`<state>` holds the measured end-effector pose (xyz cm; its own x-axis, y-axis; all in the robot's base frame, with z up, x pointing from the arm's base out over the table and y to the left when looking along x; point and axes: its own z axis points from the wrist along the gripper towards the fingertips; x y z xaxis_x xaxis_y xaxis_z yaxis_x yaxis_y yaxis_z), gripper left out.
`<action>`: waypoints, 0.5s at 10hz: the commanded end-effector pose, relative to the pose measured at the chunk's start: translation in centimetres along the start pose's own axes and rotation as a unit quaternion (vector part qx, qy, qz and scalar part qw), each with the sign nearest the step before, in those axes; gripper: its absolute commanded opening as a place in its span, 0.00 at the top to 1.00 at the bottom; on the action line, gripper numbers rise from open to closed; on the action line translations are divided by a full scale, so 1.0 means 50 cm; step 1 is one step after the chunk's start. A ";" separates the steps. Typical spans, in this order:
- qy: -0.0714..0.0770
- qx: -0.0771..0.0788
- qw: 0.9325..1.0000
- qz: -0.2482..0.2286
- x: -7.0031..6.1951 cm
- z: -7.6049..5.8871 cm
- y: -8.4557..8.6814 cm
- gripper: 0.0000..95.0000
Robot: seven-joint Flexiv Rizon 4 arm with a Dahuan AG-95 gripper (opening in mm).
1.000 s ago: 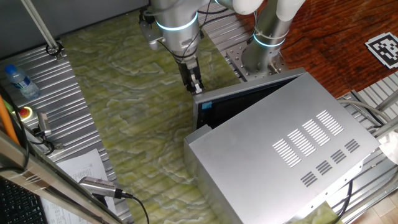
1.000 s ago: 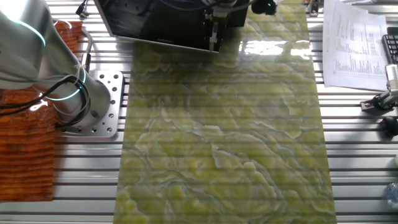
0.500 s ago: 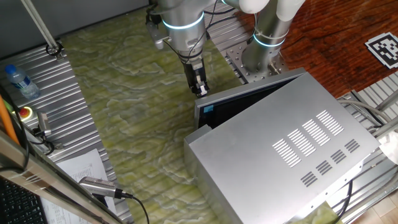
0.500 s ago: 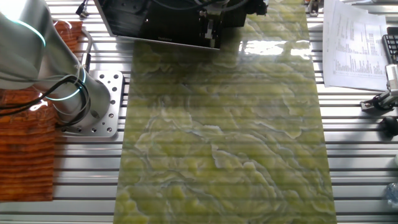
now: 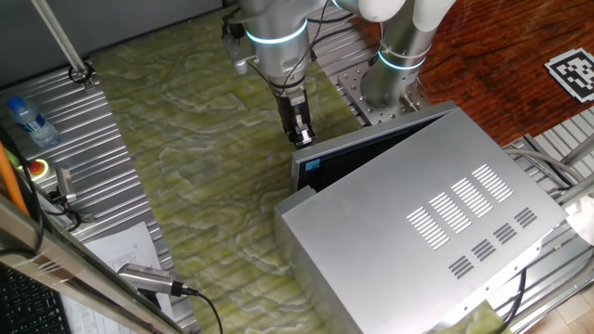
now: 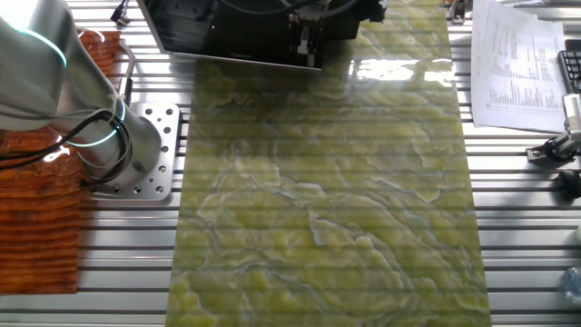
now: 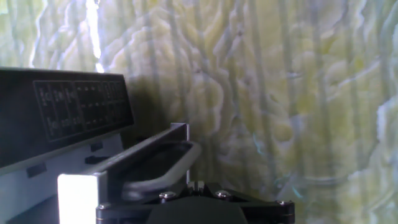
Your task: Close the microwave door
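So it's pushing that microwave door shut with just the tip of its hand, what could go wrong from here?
Probably two things. The gripper meets the microwave door right at its free corner, so it could slip off the thin edge and miss. And the microwave just rests on the smooth green mat, so a hard push might slide the whole box rather than swing the door.

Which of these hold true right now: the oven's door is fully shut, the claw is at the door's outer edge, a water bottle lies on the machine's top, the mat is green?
1. The microwave door is fully shut. False: it stands ajar.
2. The claw is at the door's free edge. True.
3. A water bottle lies on the microwave. False: it rests on the ribbed table beside the mat.
4. The mat is marbled green. True.
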<state>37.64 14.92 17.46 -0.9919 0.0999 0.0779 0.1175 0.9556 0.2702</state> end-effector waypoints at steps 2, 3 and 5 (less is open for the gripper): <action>-0.007 -0.014 1.000 0.008 0.015 0.001 0.014 1.00; -0.007 -0.012 1.000 0.010 0.017 0.001 0.014 1.00; -0.008 -0.007 1.000 0.011 0.017 0.000 0.014 1.00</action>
<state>36.84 15.63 17.79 -0.9898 0.1255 0.0674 0.1395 0.9493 0.2819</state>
